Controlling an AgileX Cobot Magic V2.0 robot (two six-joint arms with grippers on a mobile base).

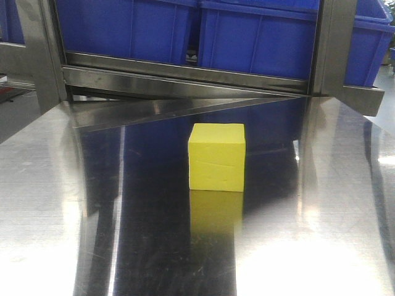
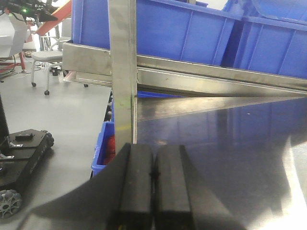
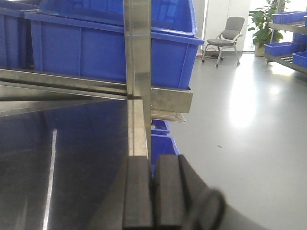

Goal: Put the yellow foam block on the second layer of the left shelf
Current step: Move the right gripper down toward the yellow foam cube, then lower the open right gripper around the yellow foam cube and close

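Steel surface (image 1: 154,246), yellow foam block (image 1: 216,157) apart from end effectors (image 2: 153,175) (image 3: 154,179)

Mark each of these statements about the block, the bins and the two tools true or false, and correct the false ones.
1. The yellow foam block stands upright on the steel surface. True.
2. The left tool is shut on the block. False: it is shut with nothing in it, and the block does not show in its view.
3. Blue bins stand behind the block on a higher level. True.
4. The right tool is wide open. False: it is shut and empty.
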